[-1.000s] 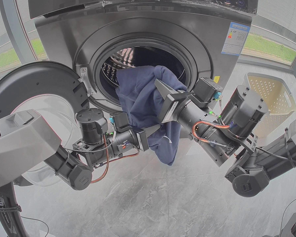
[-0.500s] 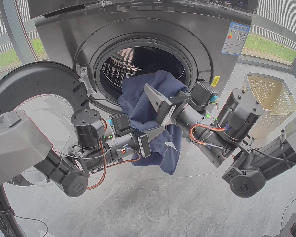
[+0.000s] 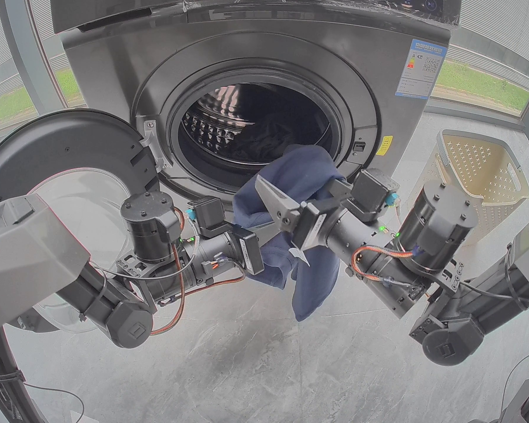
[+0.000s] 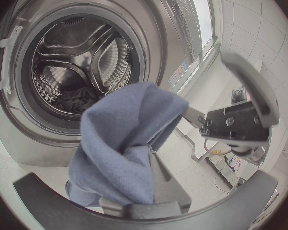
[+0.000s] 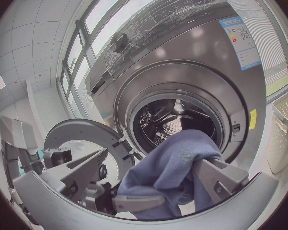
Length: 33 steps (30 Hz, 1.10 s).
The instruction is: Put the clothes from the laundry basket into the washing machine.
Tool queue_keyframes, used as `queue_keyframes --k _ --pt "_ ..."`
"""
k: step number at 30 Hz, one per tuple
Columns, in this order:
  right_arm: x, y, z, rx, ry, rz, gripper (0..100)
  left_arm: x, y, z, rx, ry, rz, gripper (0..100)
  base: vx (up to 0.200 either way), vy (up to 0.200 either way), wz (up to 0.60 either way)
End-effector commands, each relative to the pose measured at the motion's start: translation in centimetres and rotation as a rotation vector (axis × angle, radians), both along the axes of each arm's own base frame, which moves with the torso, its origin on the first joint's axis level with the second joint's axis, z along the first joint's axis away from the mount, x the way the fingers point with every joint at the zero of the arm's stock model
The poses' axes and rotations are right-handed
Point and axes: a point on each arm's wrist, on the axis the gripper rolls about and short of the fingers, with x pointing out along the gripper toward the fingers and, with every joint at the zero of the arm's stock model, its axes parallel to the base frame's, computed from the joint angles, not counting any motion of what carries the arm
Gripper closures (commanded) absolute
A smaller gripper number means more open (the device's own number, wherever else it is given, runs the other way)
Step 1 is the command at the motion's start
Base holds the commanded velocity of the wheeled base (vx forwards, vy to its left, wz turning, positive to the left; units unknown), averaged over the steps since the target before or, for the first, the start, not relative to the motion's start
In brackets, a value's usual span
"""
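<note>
- Left gripper: clenched on blue garment at frame centre, taking its weight.
- Right gripper: released, jaws wide; cloth draped over one finger; probably about to pull away and regrasp lower down.
- Garment position: outside washing machine drum, in front of its lower rim, tail hanging floorward.
- Inside drum: dark clothing already loaded.
- Right of frame: laundry basket, well apart.

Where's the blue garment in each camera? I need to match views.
Head view: blue garment at centre, overlapping the drum opening from below.
Left wrist view: blue garment in the foreground, partly covering the drum opening.
Right wrist view: blue garment in the foreground, partly covering the drum opening.
Shared landmark: the drum opening.
</note>
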Motion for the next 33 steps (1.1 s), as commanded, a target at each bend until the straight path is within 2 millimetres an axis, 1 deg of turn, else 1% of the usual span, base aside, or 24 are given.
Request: queue_keyframes --k 1,6,10,15,18,21,23,24,25,27,29,31,33 --pt "-1.2 -1.3 -0.8 -0.025 0.028 0.004 0 0.2 0.4 0.4 -0.008 -0.011 0.023 100 0.000 0.000 0.00" --pt "-1.9 -2.3 -1.6 -0.010 0.056 0.004 0 0.3 0.8 0.8 -0.014 -0.020 0.035 100 0.000 0.000 0.00" --pt "-2.5 -3.4 -3.2 -0.042 0.095 0.013 0 0.3 1.3 1.6 -0.025 -0.038 0.045 100 0.000 0.000 0.00" --pt "-3.9 -4.7 -5.4 -0.095 0.137 0.061 0 0.4 1.5 2.1 -0.035 -0.052 0.053 100 0.000 0.000 0.00" --pt "-4.6 -5.4 -6.6 -0.143 0.182 0.088 0 0.2 1.6 2.8 -0.046 -0.067 0.050 100 0.000 0.000 0.00" --pt "-4.7 -5.5 -7.1 -0.161 0.197 0.096 0 -0.5 1.5 4.0 -0.071 -0.080 0.038 100 0.000 0.000 0.00" --pt "-4.7 -5.5 -7.1 -0.160 0.196 0.096 0 -0.6 1.5 4.2 -0.075 -0.082 0.036 100 0.000 0.000 0.00" --pt "-4.6 -5.3 -7.0 -0.157 0.190 0.096 0 -1.3 1.2 5.0 -0.088 -0.097 0.025 100 0.000 0.000 0.00" --pt "-4.6 -5.2 -7.0 -0.158 0.189 0.096 0 -1.5 1.3 5.3 -0.092 -0.101 0.032 100 0.000 0.000 0.00" --pt "-4.2 -4.9 -7.6 -0.168 0.201 0.096 0 -1.8 1.3 6.5 -0.119 -0.127 0.082 100 0.000 0.000 0.00" --pt "-4.0 -4.7 -8.0 -0.177 0.210 0.096 0 -1.8 1.3 7.3 -0.144 -0.148 0.139 100 0.000 0.000 0.00" --pt "-3.9 -4.5 -8.5 -0.186 0.222 0.099 0 -1.9 1.6 8.0 -0.165 -0.168 0.169 100 0.000 0.000 0.00" --pt "-3.8 -4.4 -9.0 -0.199 0.237 0.099 0 -2.6 2.3 9.2 -0.187 -0.197 0.179 100 0.000 0.000 0.00"
